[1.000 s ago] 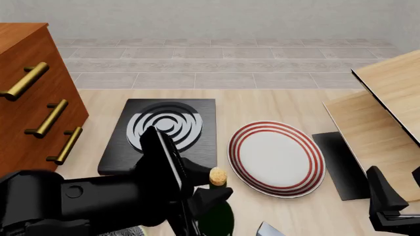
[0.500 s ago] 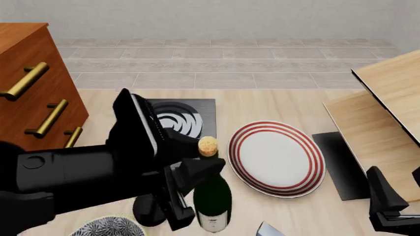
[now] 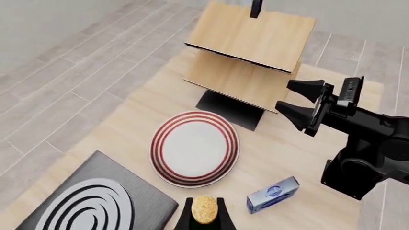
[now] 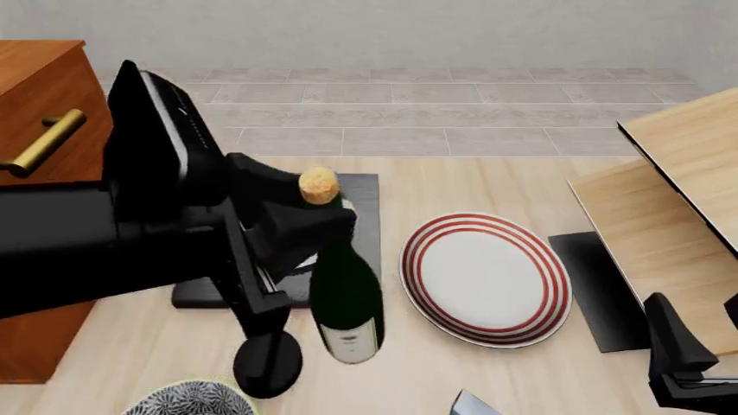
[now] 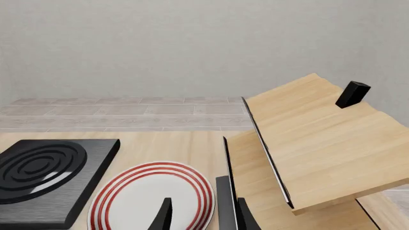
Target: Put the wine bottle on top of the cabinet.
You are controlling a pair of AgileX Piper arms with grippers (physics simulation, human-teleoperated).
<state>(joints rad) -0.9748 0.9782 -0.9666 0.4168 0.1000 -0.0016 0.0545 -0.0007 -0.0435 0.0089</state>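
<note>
Between my left gripper's [image 4: 302,232] fingers sits the neck of the wine bottle [image 4: 344,298], clamped just under the tan cork [image 4: 318,185]. I hold it at the neck because that is the narrowest part the fingers can close around; the body hangs below, roughly upright with a slight tilt, so the weight stays under the grip. The bottle is clear of the table [image 4: 496,186], above the near edge of the black mat [image 4: 359,216] with white rings. In the left wrist view the cork [image 3: 205,209] shows between the finger bases, confirming a centred hold.

Just beside the bottle, a short black knob-shaped object [image 4: 266,364] stands on the table, and a red-ringed plate [image 4: 486,278] lies to the right. A small blue box [image 3: 273,194] lies nearer my right side.

At the far left stands the cabinet [image 4: 34,86], with a brass handle [image 4: 44,142] visible; its top is still well apart from the bottle. I judge the step in hand to be carrying the bottle up and leftward to that top, keeping it upright.

My right gripper [image 3: 295,100] is idle near the pale wood shelf [image 4: 680,173], fingers spread and holding nothing.
</note>
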